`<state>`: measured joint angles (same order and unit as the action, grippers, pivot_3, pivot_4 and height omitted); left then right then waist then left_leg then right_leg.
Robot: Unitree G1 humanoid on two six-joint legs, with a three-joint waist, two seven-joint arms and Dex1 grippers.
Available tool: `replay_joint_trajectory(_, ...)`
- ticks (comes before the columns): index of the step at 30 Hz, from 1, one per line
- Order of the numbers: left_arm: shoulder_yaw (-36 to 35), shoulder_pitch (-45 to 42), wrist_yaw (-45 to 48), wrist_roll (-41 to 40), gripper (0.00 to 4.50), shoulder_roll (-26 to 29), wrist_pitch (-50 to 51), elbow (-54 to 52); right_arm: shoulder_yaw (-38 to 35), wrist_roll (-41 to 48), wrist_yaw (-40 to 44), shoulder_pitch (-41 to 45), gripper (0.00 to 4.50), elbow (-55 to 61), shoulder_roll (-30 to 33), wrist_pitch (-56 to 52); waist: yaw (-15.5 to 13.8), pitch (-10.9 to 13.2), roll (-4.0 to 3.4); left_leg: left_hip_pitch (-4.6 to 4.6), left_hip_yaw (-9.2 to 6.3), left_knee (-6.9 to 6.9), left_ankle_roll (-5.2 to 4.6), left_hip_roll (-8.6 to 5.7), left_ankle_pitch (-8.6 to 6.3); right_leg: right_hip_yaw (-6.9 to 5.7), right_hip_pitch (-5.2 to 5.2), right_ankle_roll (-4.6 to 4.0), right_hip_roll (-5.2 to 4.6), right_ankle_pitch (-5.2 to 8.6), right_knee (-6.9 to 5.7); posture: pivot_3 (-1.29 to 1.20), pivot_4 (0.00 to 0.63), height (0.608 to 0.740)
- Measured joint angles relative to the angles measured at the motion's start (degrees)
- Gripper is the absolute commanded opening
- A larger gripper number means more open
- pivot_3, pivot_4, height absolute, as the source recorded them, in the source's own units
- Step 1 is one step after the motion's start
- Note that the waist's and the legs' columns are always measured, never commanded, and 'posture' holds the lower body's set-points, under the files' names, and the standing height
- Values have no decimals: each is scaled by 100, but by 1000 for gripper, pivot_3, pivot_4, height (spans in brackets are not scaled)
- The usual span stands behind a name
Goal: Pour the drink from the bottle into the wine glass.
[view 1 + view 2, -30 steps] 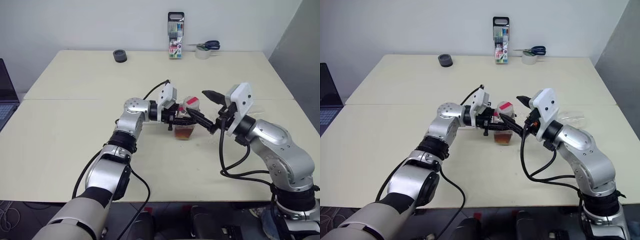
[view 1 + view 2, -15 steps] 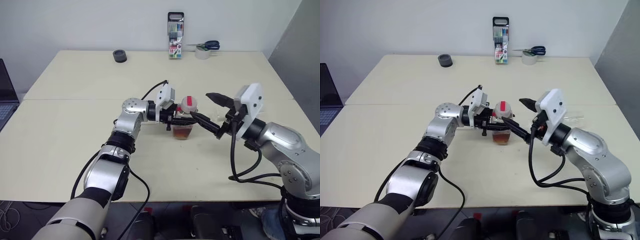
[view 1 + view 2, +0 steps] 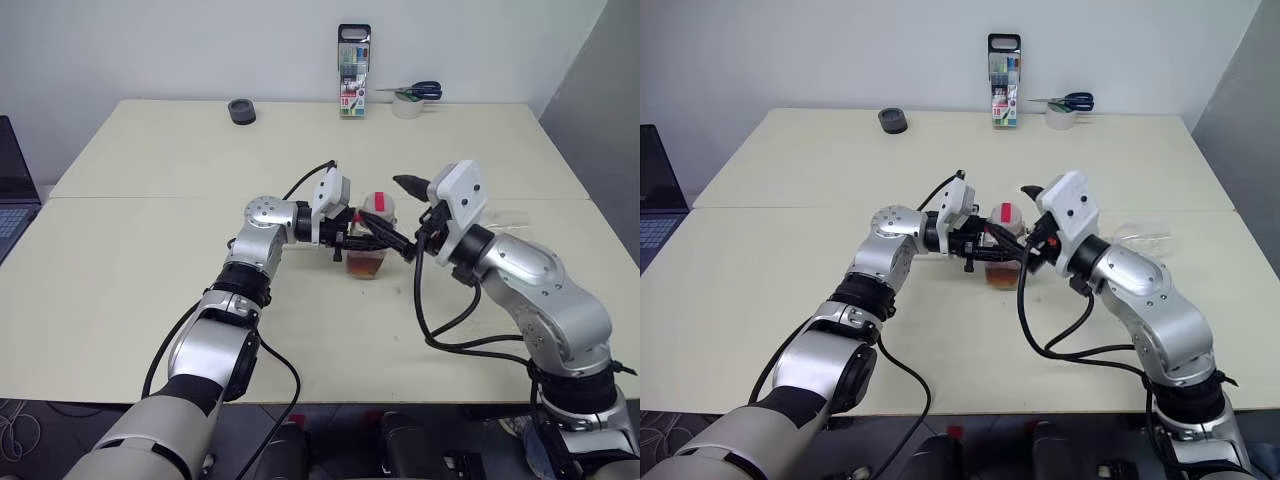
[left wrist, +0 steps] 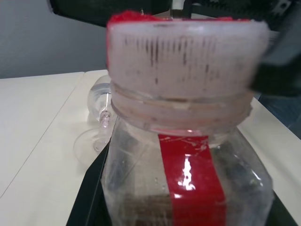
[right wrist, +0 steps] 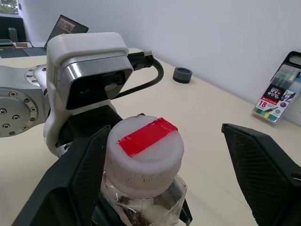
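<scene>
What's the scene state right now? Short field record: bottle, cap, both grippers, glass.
bottle: upright on table, amber drink in the bottom
cap: on, white with red tape strip
left gripper: shut on bottle
right gripper: open, fingers either side of the cap, not closed on it
wine glass: lying on its side, beyond the right arm
pour: not started
</scene>
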<state>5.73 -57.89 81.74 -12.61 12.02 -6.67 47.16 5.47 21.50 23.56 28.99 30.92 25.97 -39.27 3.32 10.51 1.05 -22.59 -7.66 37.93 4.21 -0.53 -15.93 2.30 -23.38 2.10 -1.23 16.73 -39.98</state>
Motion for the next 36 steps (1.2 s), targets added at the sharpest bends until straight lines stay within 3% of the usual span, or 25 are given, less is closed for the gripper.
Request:
replay_joint_trajectory(22,2,52,1,-1,1671,-46,-3,-2,-426,502,15,-283,4016,273,-9,-353,-1,0,0,0,0,0,-1,0,0,0,0,0,0,0,0,0,150,740)
replay_joint_trajectory(36,1,103,-5,-1,1671,-42,-3,-5,-562,688,109,-370,4016,427,370,-422,-3,0,0,0,1,0,-1,0,-1,0,0,0,0,0,0,0,150,740)
